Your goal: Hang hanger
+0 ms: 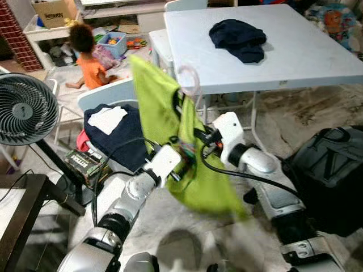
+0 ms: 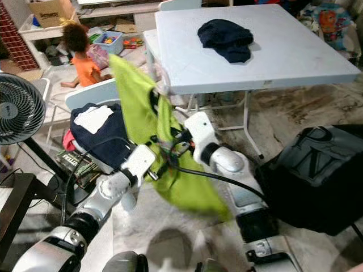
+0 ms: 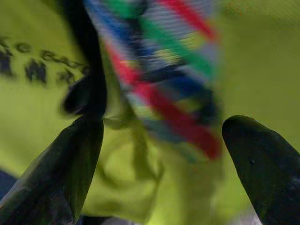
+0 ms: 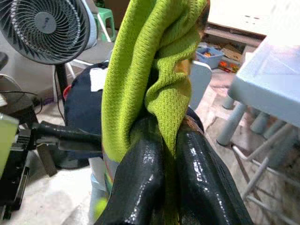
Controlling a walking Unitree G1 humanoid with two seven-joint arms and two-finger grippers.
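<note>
Lime-green mesh fabric, a shirt [image 1: 195, 170] on a hanger, hangs in the air between the robot's two arms, in front of its chest. The right end effector [image 4: 169, 154] is clenched on a fold of that shirt near its upper edge, cloth pinched tight between the two black fingers. The left end effector [image 3: 161, 154] sits against the lower part of the garment with its fingers spread apart and nothing clamped; a striped red, blue and green band of the shirt lies in the gap.

The pale translucent hanger hook [image 1: 189, 79] stands up above the shirt's collar, free of any rail. By the look of it the garment is dressed and carried, and the hanging itself is not yet done. The next move likely calls for finding a rail and lifting the hook over it; no rail is seen from here.

The head views show what the wrist views cannot: the hook, and the white counter [image 1: 306, 56] beyond with a dark garment [image 1: 238, 39] on it. The right wrist view alone proves the pinch. Farther off stand a fan [image 1: 25, 107] and a seated child [image 1: 88, 56].
</note>
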